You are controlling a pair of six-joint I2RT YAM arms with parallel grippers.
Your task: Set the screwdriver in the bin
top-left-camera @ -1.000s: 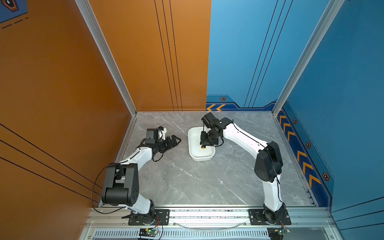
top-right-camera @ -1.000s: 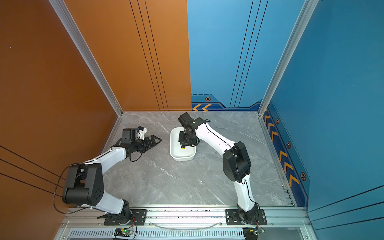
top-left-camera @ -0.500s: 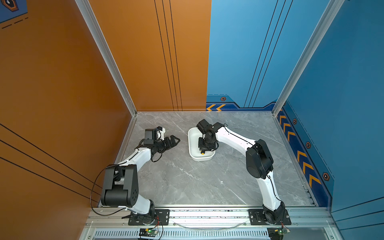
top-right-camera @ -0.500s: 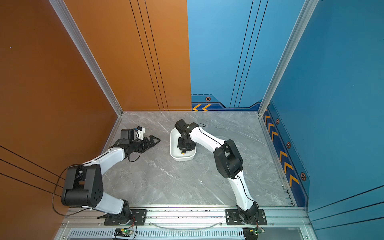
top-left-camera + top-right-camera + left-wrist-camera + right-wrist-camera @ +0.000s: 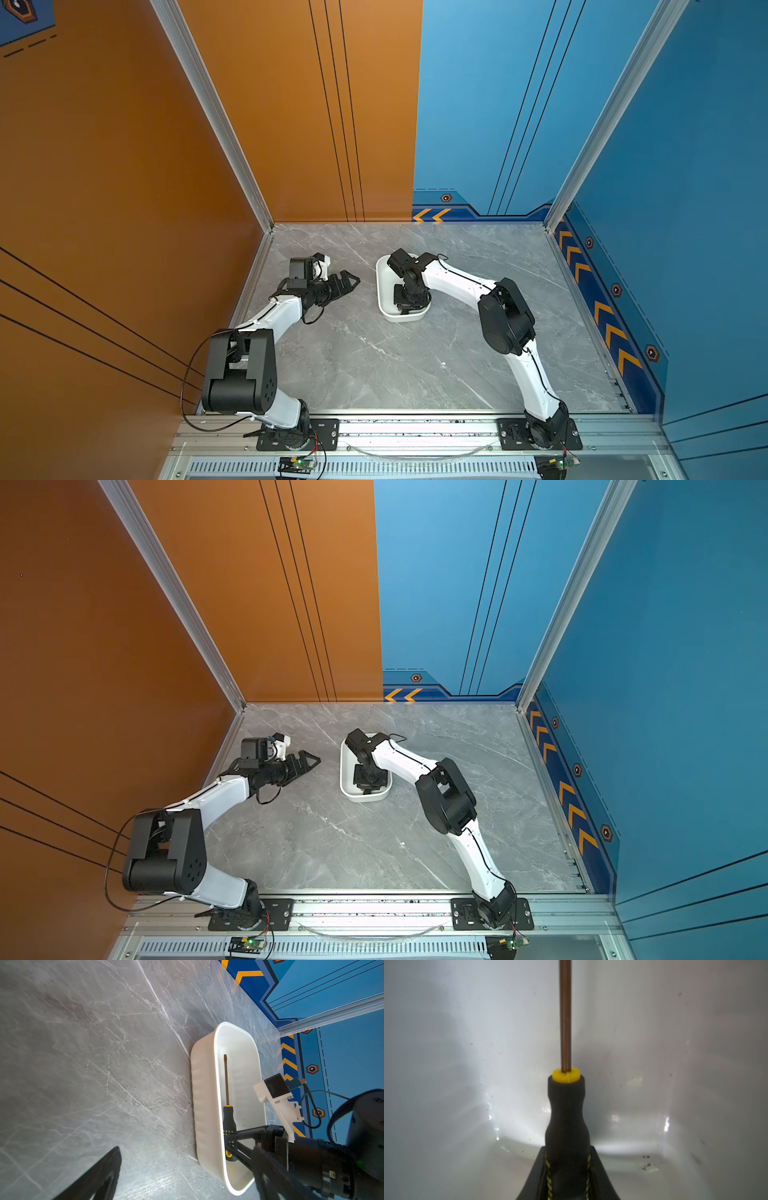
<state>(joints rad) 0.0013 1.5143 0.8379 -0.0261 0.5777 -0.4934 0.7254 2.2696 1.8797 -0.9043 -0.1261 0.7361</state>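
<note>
The white bin (image 5: 380, 286) (image 5: 344, 771) sits at the middle back of the table. My right gripper (image 5: 409, 305) (image 5: 368, 785) reaches down into it and hides the screwdriver in both top views. In the left wrist view the screwdriver (image 5: 228, 1120) lies along the inside of the bin (image 5: 203, 1095), and the right gripper (image 5: 227, 1138) is shut on its black handle. The right wrist view shows the handle (image 5: 566, 1109) clamped in the gripper (image 5: 568, 1159) over the bin floor (image 5: 467, 1043). My left gripper (image 5: 351, 282) (image 5: 311, 760) (image 5: 187, 1148) stands open and holds nothing, left of the bin.
The grey marble table (image 5: 374, 361) is closed in by an orange wall (image 5: 124, 187) on the left and blue walls (image 5: 685, 208) at the back and right. A metal rail (image 5: 415, 428) with both arm bases runs along the front edge.
My right arm has folded in and carried the screwdriver lower into the bin, so its yellow end no longer shows from above. The left arm has barely moved.
</note>
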